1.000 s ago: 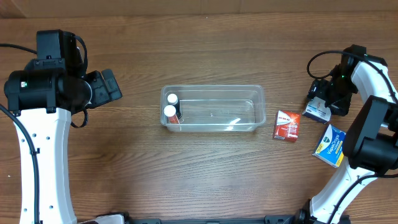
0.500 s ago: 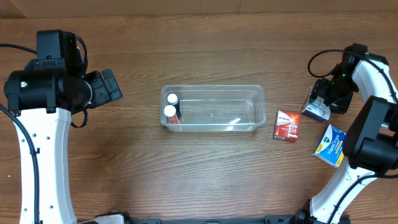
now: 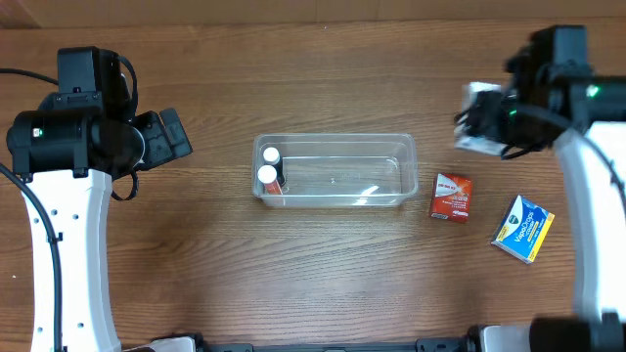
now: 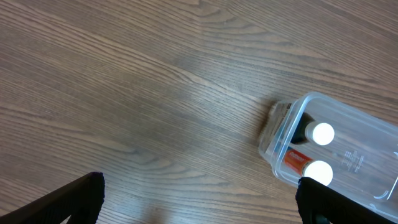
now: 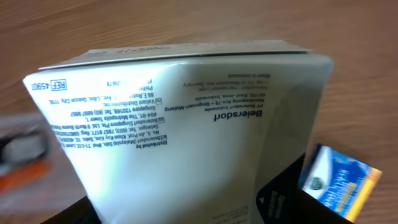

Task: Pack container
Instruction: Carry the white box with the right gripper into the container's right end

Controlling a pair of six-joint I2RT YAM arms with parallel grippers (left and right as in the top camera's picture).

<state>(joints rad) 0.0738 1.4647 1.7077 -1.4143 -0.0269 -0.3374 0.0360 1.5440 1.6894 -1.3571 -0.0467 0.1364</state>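
Observation:
The clear plastic container [image 3: 337,171] lies at the table's middle with two white-capped bottles [image 3: 267,177] at its left end; it also shows in the left wrist view [image 4: 348,155]. My right gripper [image 3: 489,122] is shut on a white box [image 3: 476,132] and holds it in the air, up and to the right of the container. The white box [image 5: 180,124] fills the right wrist view. My left gripper [image 4: 199,202] is open and empty, left of the container.
A red box [image 3: 451,198] lies on the table just right of the container. A blue and yellow box [image 3: 518,229] lies farther right and shows in the right wrist view [image 5: 339,180].
My right gripper has lifted the white box off the table at the right and carried it up and to the left, toward the container. The left arm has not moved.

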